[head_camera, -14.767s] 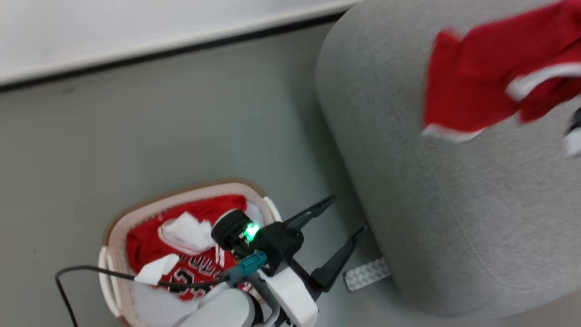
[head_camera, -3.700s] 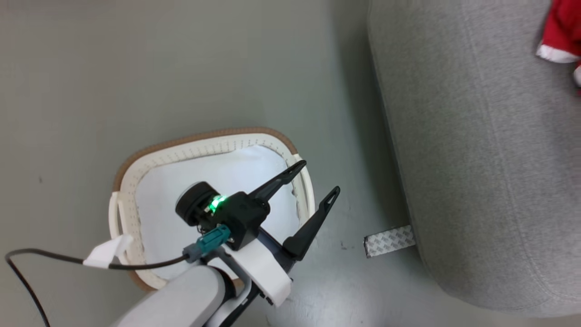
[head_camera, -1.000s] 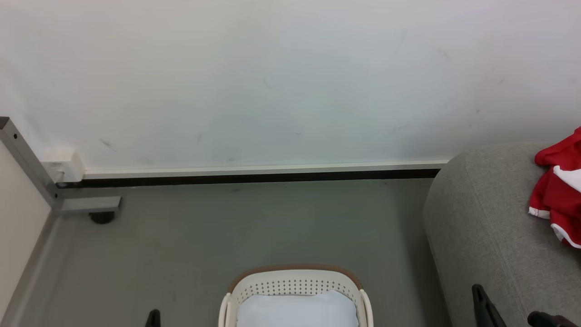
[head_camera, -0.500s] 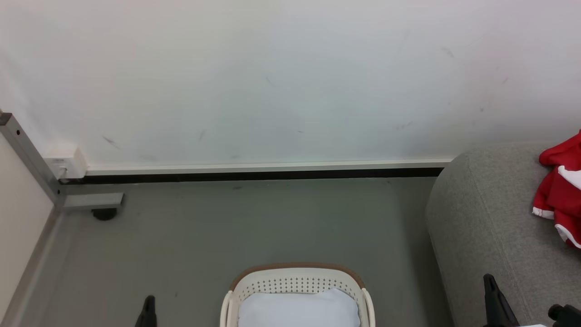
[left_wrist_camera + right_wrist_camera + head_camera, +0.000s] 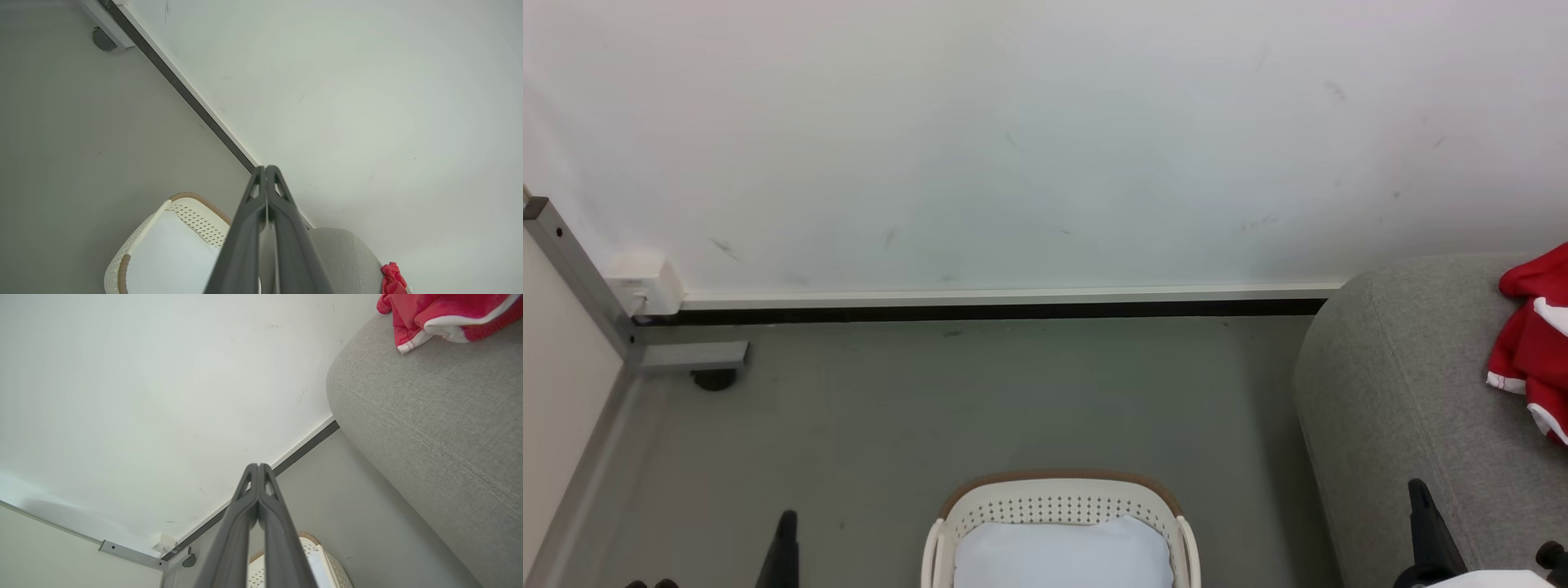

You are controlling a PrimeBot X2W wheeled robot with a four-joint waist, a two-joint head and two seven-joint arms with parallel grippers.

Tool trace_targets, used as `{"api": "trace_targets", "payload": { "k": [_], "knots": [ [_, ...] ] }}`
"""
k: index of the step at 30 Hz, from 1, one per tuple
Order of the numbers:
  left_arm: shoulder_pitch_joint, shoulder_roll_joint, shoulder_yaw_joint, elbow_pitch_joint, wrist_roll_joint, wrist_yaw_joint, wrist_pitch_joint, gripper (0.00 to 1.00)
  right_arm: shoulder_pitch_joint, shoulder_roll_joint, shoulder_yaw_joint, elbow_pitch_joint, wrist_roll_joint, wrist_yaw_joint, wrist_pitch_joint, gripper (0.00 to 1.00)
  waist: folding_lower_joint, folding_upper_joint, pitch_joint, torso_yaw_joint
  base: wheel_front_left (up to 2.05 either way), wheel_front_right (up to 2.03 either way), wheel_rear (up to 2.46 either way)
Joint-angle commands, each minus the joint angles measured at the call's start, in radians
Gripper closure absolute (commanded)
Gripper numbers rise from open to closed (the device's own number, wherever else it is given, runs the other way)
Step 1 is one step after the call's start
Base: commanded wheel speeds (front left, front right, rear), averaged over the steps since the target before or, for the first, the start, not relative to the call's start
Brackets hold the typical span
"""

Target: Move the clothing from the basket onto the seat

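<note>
Grey floor: basket (image 5: 1062,506) holds white cloth (image 5: 1062,559); clothing (image 5: 1531,351) near seat (image 5: 1388,408) edge may slip; both end effectors (image 5: 265,173) (image 5: 258,469) pressed together, empty.

Long, tapering dark-grey claw fingers (image 5: 265,228) with slotted cut-out tips.

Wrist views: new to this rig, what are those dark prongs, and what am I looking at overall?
Those prongs are each gripper's own two fingers, filmed from the wrist. The left gripper and right gripper are both shut, holding nothing. The head view looks forward from the robot's head. On the floor stands the basket with a white cloth inside. To the right, the red clothing lies on the grey seat, against the wall.
</note>
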Motion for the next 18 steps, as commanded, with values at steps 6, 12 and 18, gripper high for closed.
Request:
{"api": "trace_targets", "payload": {
  "k": [6, 12, 18],
  "knots": [
    [-0.037, -0.001, 0.018, -0.019, -0.096, -0.008, 0.025, 1.00, -0.032, -0.013, -0.015, -0.021, 0.104, -0.001, 0.020, 1.00, 0.0000, 0.0000, 0.003, 0.004, 0.00, 0.00, 0.00],
    [-0.049, -0.003, 0.028, -0.024, -0.157, -0.010, 0.042, 1.00, -0.036, -0.016, -0.021, -0.027, 0.175, -0.001, 0.036, 1.00, 0.0000, 0.0000, 0.006, 0.007, 0.00, 0.00, 0.00],
    [-0.061, -0.006, 0.037, -0.029, -0.215, -0.010, 0.059, 1.00, -0.043, -0.019, -0.027, -0.033, 0.242, -0.001, 0.051, 1.00, 0.0000, 0.0000, 0.009, 0.010, 0.00, 0.00, 0.00]
  ]
}}
